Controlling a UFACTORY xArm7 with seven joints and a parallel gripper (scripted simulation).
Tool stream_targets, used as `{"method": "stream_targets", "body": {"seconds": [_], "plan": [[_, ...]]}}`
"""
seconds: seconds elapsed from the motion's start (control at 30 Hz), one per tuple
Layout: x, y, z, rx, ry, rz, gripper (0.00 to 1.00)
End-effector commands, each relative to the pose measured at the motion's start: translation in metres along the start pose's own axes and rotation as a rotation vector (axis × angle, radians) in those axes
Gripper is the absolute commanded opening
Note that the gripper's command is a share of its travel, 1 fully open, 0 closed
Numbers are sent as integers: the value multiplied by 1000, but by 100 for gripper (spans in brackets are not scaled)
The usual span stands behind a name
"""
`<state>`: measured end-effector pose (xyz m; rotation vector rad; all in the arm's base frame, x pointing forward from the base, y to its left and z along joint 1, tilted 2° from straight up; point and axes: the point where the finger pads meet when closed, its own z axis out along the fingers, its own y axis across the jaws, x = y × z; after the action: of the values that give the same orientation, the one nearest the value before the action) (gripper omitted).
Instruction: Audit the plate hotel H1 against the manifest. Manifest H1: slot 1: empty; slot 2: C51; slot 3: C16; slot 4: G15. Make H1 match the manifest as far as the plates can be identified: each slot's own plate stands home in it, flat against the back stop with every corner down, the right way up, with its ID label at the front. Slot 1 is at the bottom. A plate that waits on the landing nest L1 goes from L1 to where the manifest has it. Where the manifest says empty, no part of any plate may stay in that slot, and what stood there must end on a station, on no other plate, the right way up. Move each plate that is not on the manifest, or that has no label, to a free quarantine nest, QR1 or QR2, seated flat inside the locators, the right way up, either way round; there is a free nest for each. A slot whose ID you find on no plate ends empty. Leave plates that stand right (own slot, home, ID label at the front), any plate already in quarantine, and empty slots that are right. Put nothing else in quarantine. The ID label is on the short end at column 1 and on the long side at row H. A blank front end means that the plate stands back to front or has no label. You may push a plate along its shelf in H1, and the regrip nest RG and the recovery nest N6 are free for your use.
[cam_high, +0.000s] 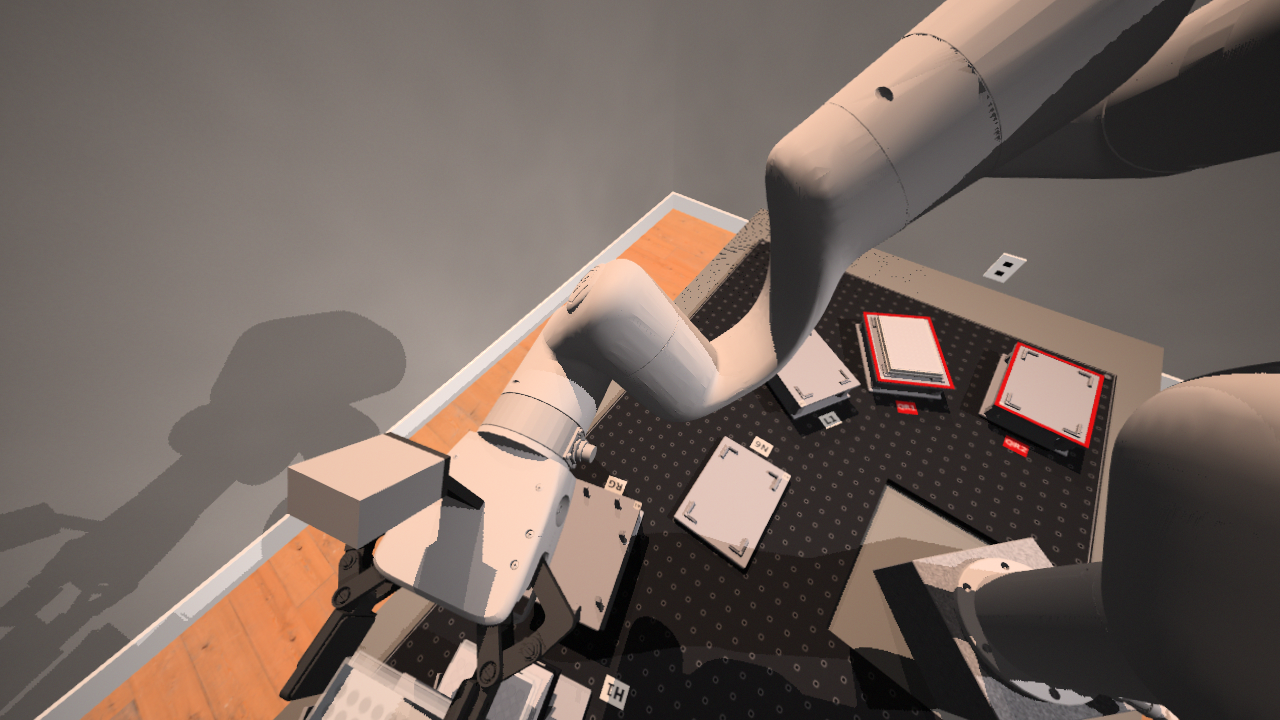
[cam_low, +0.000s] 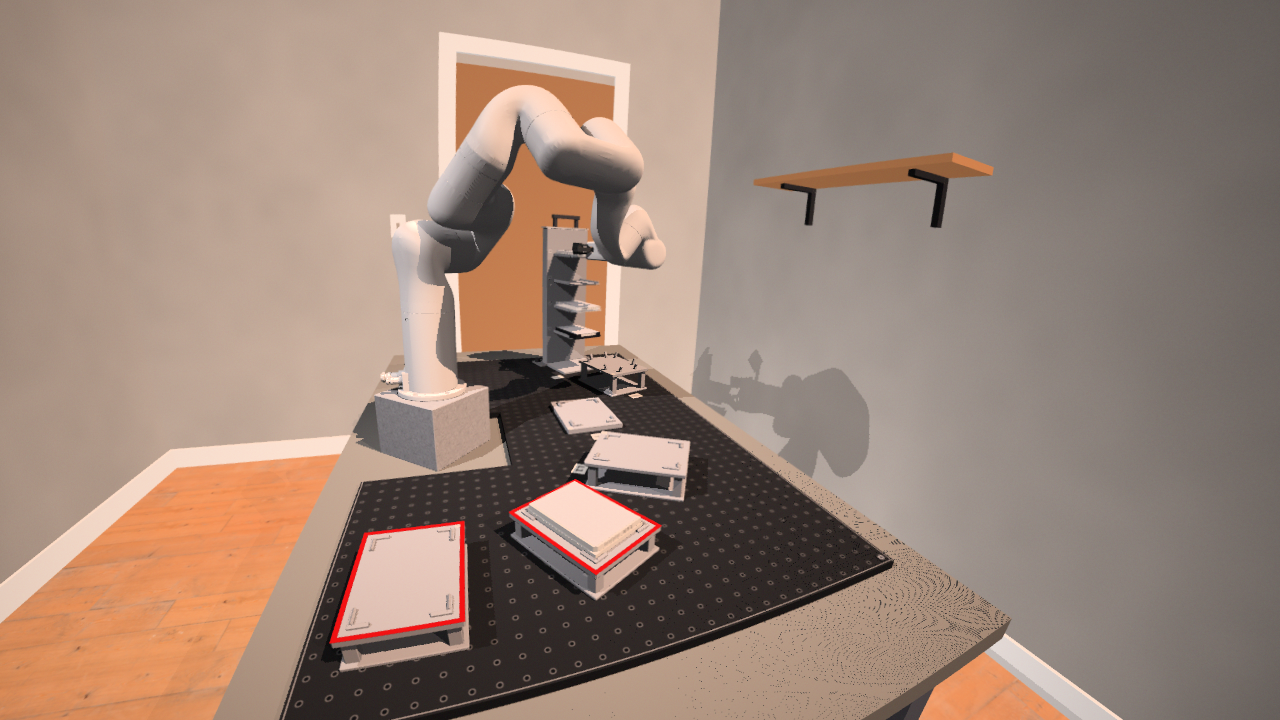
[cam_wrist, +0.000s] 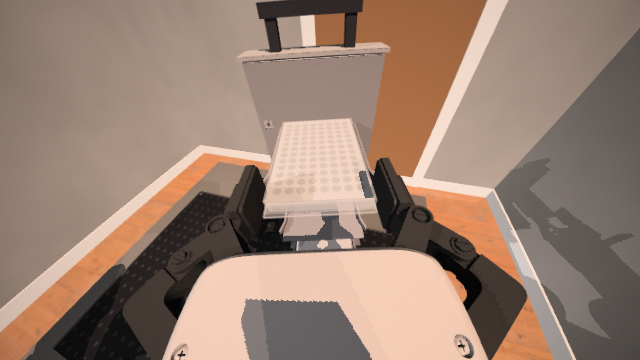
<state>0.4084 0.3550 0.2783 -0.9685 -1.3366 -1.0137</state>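
Tool (cam_wrist: 320, 200) clamped on the well plate (cam_wrist: 318, 162) in the tower's (cam_wrist: 312, 85) top shelf, one plate (cam_high: 905, 347) quarantined, other shelves apparently unsorted.

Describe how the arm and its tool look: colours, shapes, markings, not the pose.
The arm is smooth, rounded, off-white tubing with thin seam lines at the joints, rising from a grey speckled block. The tool has a pale, rounded housing with small screw heads, a grey box-shaped module on its side, and black linkage fingers with flat pads. No loose cables show.
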Motion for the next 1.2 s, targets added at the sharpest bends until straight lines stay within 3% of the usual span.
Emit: {"method": "stream_targets", "body": {"seconds": [0.0,0.93,1.17], "plan": [[2,0,0,1,0,-4,0],[3,0,0,1,0,-4,0],[3,0,-11,1,0,-4,0]]}}
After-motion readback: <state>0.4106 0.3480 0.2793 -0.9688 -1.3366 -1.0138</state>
